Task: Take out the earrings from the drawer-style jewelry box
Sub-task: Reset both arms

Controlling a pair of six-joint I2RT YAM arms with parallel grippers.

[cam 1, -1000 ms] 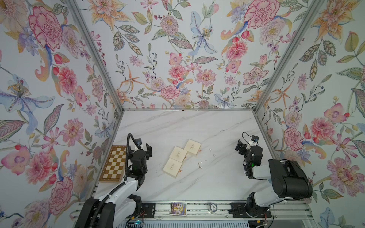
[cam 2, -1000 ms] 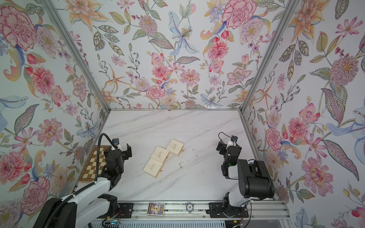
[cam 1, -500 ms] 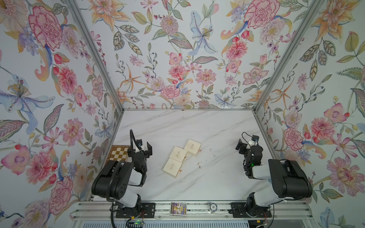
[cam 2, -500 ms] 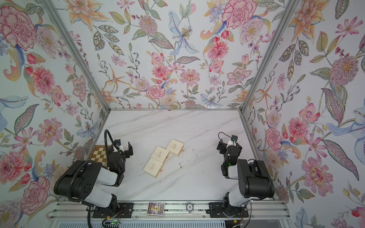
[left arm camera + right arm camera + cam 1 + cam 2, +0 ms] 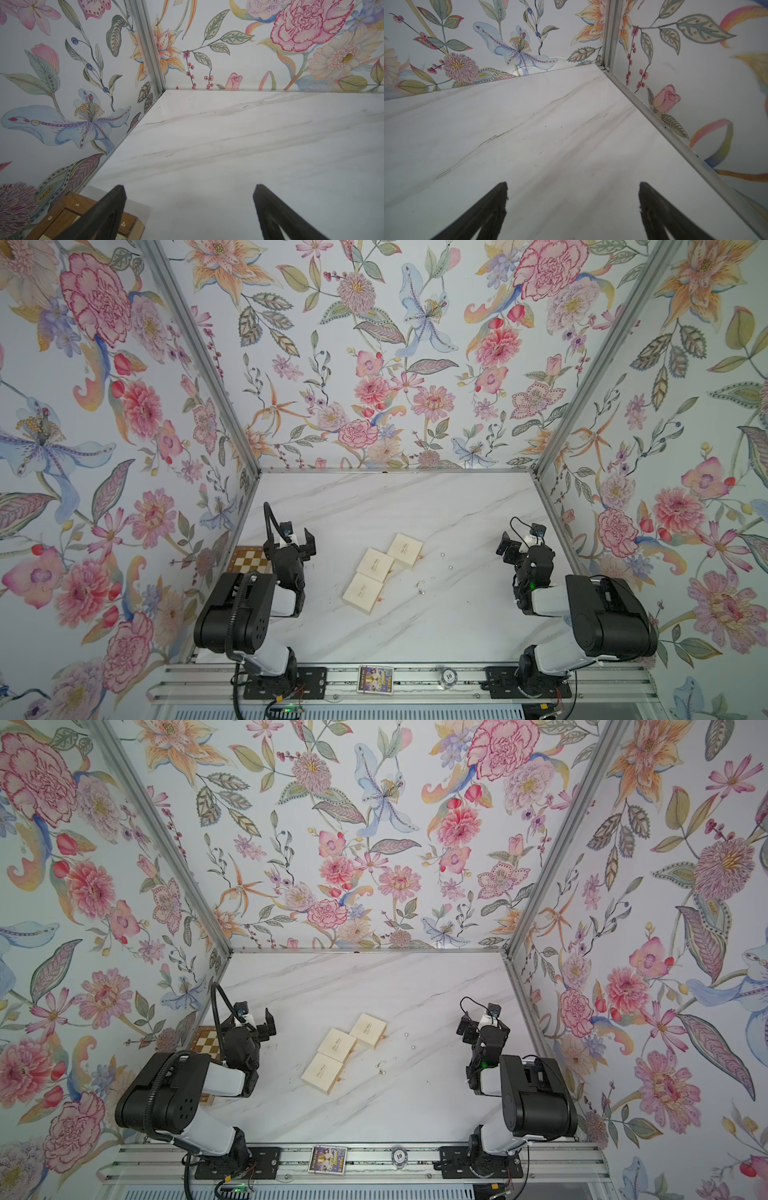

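Observation:
Three cream drawer-style jewelry boxes (image 5: 375, 565) (image 5: 337, 1046) lie in a diagonal row at the middle of the marble table, in both top views. Several tiny silvery earrings (image 5: 450, 568) (image 5: 413, 1047) are scattered on the marble just right of the boxes. My left gripper (image 5: 298, 540) (image 5: 261, 1025) (image 5: 189, 187) hovers open and empty left of the boxes, well apart from them. At the right side my right gripper (image 5: 516, 542) (image 5: 478, 1023) (image 5: 572, 184) is open and empty, away from the earrings. Neither wrist view shows boxes or earrings.
A wooden chessboard (image 5: 246, 559) (image 5: 68, 216) lies against the left wall beside my left arm. A printed card (image 5: 375, 678) and a round chip (image 5: 449, 675) sit on the front rail. Flowered walls close in the table on three sides.
My left arm has folded back from a stretched pose to an upright one over its base, with the gripper staying near the chessboard. The right arm, boxes and earrings have not moved.

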